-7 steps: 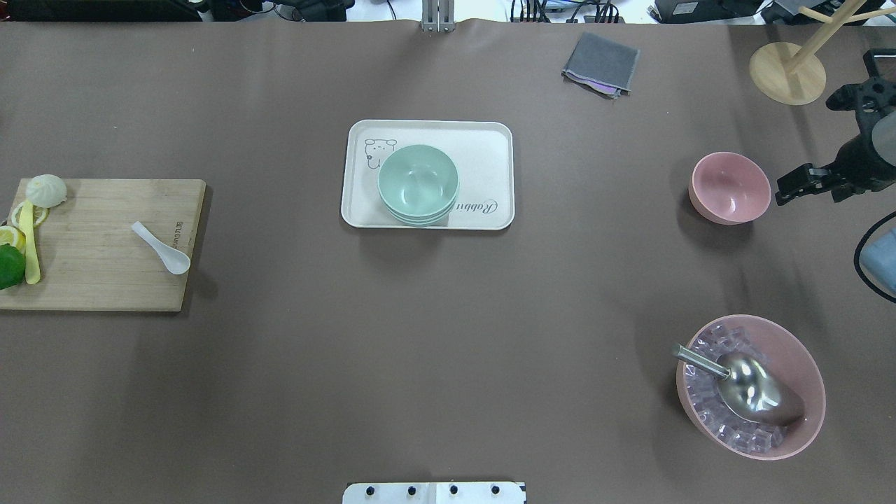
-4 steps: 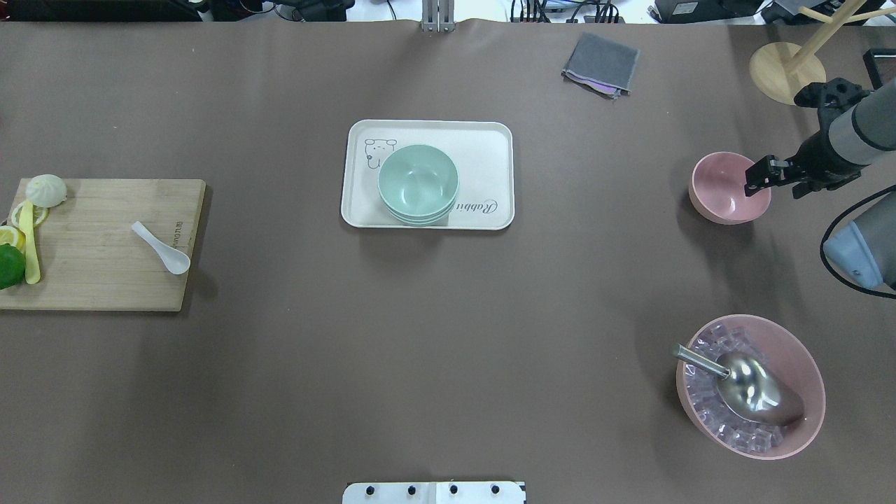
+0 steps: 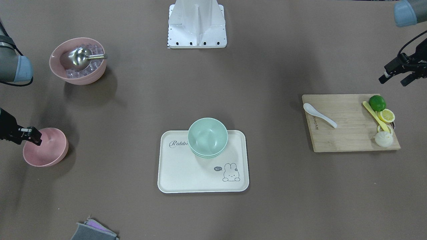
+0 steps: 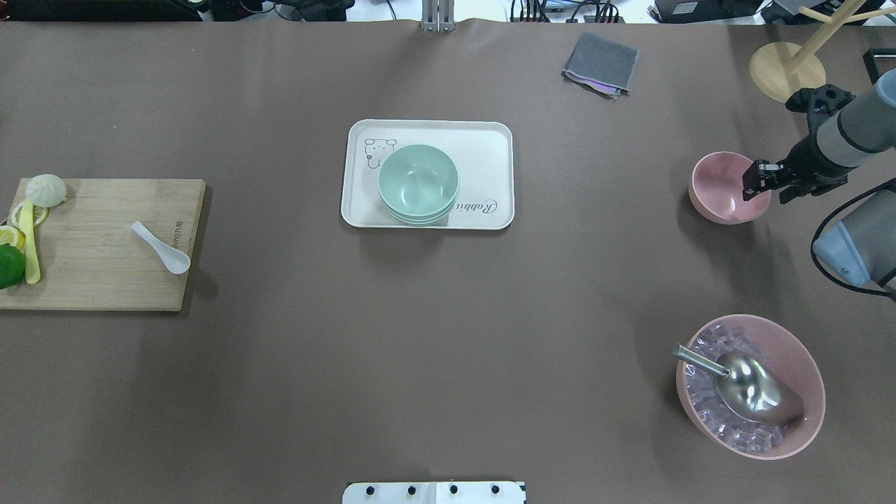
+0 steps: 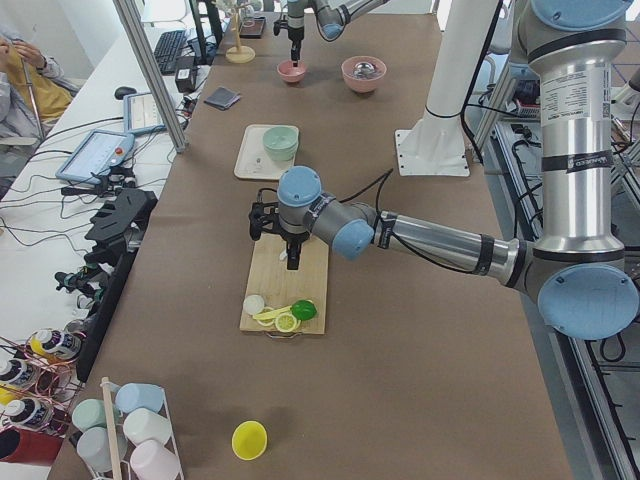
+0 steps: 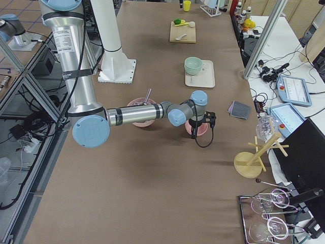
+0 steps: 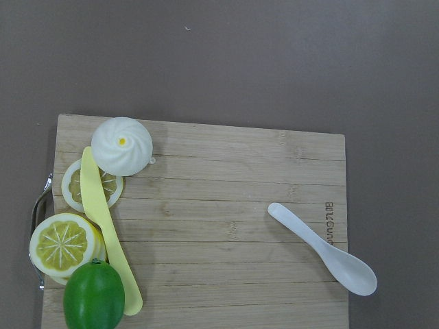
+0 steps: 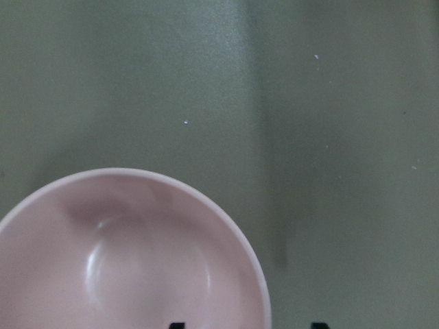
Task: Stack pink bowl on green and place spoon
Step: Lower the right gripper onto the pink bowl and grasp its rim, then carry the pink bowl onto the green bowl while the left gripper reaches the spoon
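The small pink bowl (image 4: 728,187) stands on the table at the right, at the left in the front view (image 3: 45,148). My right gripper (image 4: 763,183) is open and hangs over its right rim. In the right wrist view the bowl (image 8: 130,260) fills the lower left, with one fingertip over the bowl and one outside it. The stacked green bowls (image 4: 418,183) sit on the white tray (image 4: 483,147). The white spoon (image 4: 162,248) lies on the wooden cutting board (image 4: 98,280). My left gripper (image 3: 395,76) is open and empty, above and beside the board. The spoon (image 7: 322,248) shows in the left wrist view.
A large pink bowl of ice cubes with a metal scoop (image 4: 750,385) stands at the front right. A grey cloth (image 4: 602,63) and a wooden stand (image 4: 787,72) are at the back right. A lime, lemon slices, a yellow knife and a bun (image 4: 46,190) lie on the board's left end.
My right gripper has moved left from beside the pink bowl to over its right rim. The bowls and the spoon have not moved.
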{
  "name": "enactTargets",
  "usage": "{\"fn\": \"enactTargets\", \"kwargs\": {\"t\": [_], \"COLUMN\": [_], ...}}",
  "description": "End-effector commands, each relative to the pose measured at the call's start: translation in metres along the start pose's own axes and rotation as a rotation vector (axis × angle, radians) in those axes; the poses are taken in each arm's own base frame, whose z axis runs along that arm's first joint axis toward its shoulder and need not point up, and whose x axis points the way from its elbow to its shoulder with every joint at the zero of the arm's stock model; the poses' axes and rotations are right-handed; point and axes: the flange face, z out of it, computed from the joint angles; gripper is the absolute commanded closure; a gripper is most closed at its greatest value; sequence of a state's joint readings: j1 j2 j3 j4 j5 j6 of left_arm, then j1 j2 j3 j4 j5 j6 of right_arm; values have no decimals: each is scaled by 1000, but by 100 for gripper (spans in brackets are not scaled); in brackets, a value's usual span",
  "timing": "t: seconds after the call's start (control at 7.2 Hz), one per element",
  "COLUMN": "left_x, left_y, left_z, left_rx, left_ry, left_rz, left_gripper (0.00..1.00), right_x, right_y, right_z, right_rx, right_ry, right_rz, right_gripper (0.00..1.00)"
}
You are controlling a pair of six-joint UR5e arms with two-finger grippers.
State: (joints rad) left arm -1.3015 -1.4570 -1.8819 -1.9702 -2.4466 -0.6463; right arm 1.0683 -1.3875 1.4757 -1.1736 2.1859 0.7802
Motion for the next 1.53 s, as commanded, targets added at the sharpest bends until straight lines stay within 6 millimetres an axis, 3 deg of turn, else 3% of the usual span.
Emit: {"fn": "enactTargets", "kwargs": {"t": [0.0,0.42,0.56,0.69,0.83,1.11,1.25,1.39], "left_x": [6,17,17,22,34,68,73,76], "left_y": [-4,-7,-7,-11,-13,-24,-27,-31], "left_z": [2,6,6,5,17,34,41,43], "left_rx": [0,-5,-3,1,-20,-6,-15,-14], "left_ry": [3,10,10,13,17,2,1,3], "left_rz": [-36,-58,-56,-48,-57,-99,-106,-104], "left_gripper": [2,2,2,2,2,2,2,2], "right_x": [5,-5,-29,-65,-105,-248,-291,-364], "right_y": [0,-2,-12,-19,-28,-17,5,43], "right_z": [4,-2,-15,-39,-64,-97,-106,-101], "right_rx": [-6,2,12,-3,8,-32,-57,-45], "right_ry": [7,-5,-41,-116,-173,-292,-327,-351], "right_rz": [8,5,41,95,173,346,384,398], "right_gripper": [98,100,100,100,100,100,100,100]}}
